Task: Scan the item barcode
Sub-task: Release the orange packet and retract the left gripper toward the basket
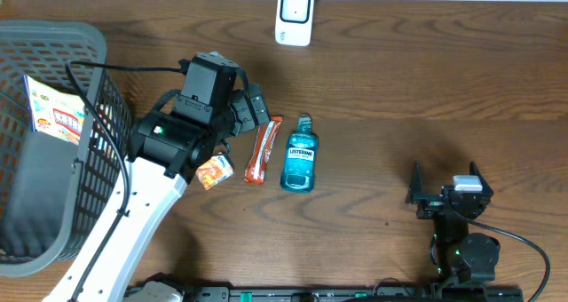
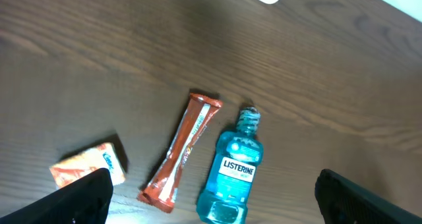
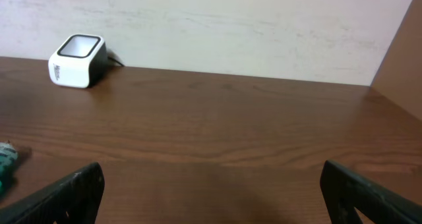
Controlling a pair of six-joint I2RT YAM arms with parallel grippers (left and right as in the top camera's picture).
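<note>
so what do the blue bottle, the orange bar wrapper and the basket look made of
Blue bottle: clear tinted plastic, probably; the liquid shows through. Orange bar wrapper: thin glossy film, foil or plastic; crimped ends. Basket: grey moulded plastic, it seems; open lattice walls.

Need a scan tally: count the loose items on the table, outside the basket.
3: orange packet nearest the basket, snack bar beside it, mouthwash bottle right of that. The left arm may hide others.
</note>
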